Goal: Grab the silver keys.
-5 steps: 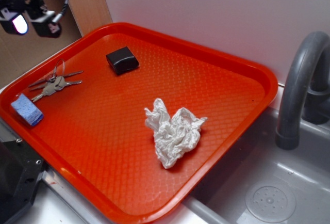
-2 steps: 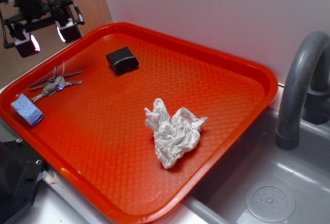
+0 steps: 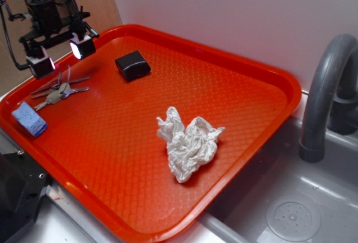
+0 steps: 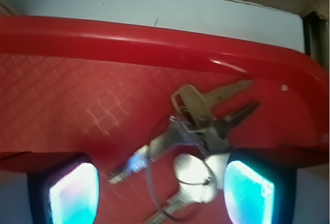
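Tool [image 3: 61,55] spread wide, hovering over keys [image 3: 56,90].
Keys flat on red tray [image 3: 235,86], far left corner, w/ blue sponge [image 3: 29,118] just beside & black box [image 3: 132,65] near. Wrist view: keys [image 4: 198,131] between the two lit fingertips [image 4: 75,193], apart from both. Crumpled paper [image 3: 188,142] mid-tray, well apart.

silver keys [image 3: 57,91] on red plastic tray [image 3: 251,92] near its left rim, blue sponge [image 3: 29,118] just in front, black box [image 3: 132,65] behind-right, crumpled white paper towel [image 3: 188,148] mid-tray, grey faucet [image 3: 324,97] right of tray
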Robot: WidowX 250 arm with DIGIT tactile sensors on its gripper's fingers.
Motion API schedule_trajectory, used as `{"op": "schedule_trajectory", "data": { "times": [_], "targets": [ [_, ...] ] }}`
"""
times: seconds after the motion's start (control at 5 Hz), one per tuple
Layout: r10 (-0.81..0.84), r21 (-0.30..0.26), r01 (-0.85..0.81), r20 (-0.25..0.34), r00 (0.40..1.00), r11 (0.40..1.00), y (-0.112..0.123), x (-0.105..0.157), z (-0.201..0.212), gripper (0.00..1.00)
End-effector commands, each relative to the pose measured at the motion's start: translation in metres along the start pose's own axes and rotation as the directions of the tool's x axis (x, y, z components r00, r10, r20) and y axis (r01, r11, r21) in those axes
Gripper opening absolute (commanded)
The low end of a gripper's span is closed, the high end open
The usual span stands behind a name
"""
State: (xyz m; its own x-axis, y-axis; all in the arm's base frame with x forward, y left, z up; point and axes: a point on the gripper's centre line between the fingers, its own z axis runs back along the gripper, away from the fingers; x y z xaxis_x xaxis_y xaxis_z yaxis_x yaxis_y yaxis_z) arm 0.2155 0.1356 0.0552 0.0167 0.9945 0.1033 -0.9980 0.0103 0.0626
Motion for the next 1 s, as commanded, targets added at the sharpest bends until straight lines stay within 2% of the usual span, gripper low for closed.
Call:
{"op": "schedule_trajectory", "data": {
  "times": [0.0, 0.2, 0.6, 0.8],
  "targets": [
    [-0.085, -0.018, 0.085, 0.007, 0.996, 0.996, -0.041, 0.011, -0.025, 0.38],
    [-0.117, -0.003, 0.117, -0.015, 0.993, 0.993, -0.040, 0.007, -0.025, 0.00],
    [-0.147, -0.031, 0.146, -0.020, 0.989, 0.989, -0.031, 0.005, -0.012, 0.00],
    [-0.247, -0.033, 0.246, -0.032, 0.968, 0.969, -0.028, 0.004, -0.003, 0.00]
  ]
}}
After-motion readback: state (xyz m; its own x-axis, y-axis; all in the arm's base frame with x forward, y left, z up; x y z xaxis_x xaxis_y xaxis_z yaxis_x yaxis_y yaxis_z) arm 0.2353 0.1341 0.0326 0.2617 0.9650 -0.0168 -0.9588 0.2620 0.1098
